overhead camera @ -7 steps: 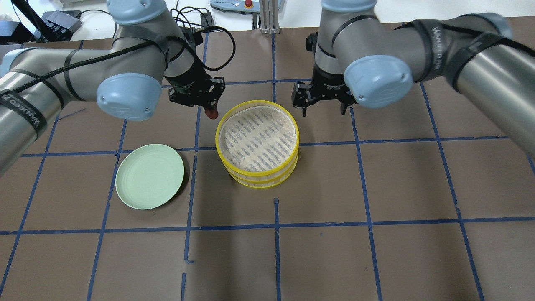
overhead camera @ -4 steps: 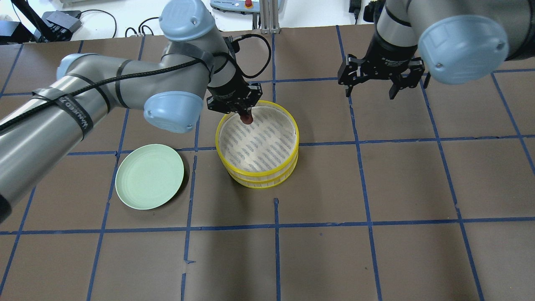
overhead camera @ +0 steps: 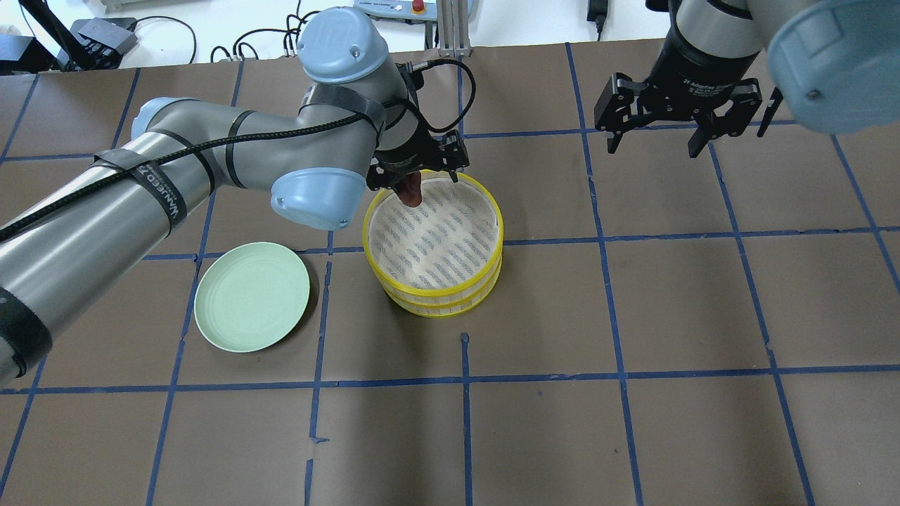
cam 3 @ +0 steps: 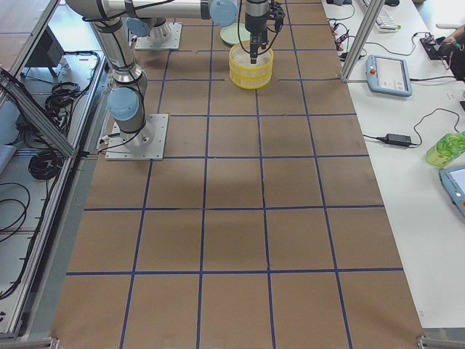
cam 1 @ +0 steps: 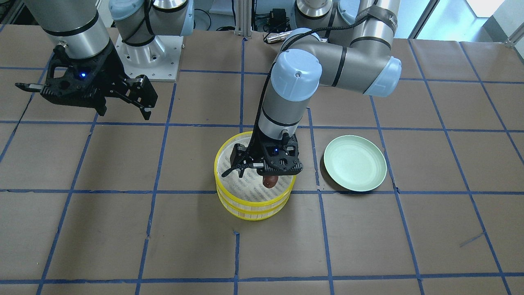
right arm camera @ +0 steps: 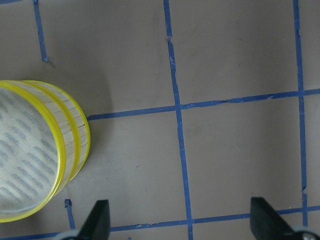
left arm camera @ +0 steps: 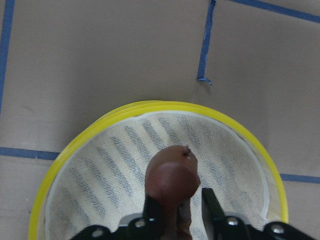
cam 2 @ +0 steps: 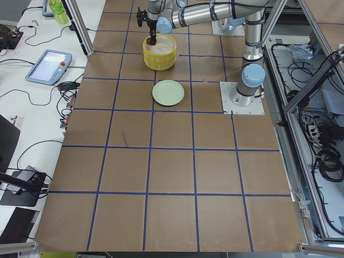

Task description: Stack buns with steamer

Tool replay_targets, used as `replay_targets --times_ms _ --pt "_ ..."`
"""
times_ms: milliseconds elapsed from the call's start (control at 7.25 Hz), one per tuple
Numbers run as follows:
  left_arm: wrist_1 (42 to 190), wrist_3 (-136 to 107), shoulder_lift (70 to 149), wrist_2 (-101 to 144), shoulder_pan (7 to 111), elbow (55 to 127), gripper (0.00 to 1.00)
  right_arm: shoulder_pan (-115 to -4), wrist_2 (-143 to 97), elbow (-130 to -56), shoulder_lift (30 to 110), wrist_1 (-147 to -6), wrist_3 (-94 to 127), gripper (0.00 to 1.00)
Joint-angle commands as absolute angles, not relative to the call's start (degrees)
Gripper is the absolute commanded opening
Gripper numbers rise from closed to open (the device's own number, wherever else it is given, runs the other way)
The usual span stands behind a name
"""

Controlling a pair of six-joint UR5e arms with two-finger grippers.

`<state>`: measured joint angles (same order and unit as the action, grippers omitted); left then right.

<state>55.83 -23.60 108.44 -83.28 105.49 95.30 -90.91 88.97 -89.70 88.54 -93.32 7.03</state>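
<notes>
From the front, the left gripper is reaching straight down into the round yellow steamer, and its jaws are opening to let go of the dark reddish-brown bun. The bun is inside the rim, over the striped cloth liner, on the side nearer the pale green plate. Whether it is touching the liner cannot be told. The plate is sitting just beside the steamer on the brown table. The right gripper is hovering well apart from the steamer, nearer the robot's base, with its jaws spread and nothing between them.

From overhead, the bun is showing at the far edge of the steamer, under the left gripper, while the right gripper is hanging wide open over bare table.

From the left end of the table, the near arm is stretching out over the steamer, with the plate lying between the steamer and the arm's base.

From the right end, a gripper is pointing down into the steamer; the details are too small to make out.

The left wrist camera is looking down past the bun being released onto the liner and the yellow rim.

The right wrist camera is showing two spread fingertips over bare table, with the steamer at the picture's left edge.
</notes>
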Motion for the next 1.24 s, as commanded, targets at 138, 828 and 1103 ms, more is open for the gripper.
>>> replay_targets --times_ms 138,828,1103 --pt "55.90 -23.38 108.11 -83.41 105.47 96.06 1.00 -90.97 88.95 -90.00 88.86 -92.81 7.29 1.00" --pt "71.57 6.53 97.42 -91.05 90.14 94.75 1.00 -90.97 88.95 -90.18 88.86 -92.81 7.56 1.00" --pt "85.45 8.61 90.82 -91.23 84.92 93.70 1.00 -90.97 88.95 -90.26 88.86 -92.90 7.82 1.00"
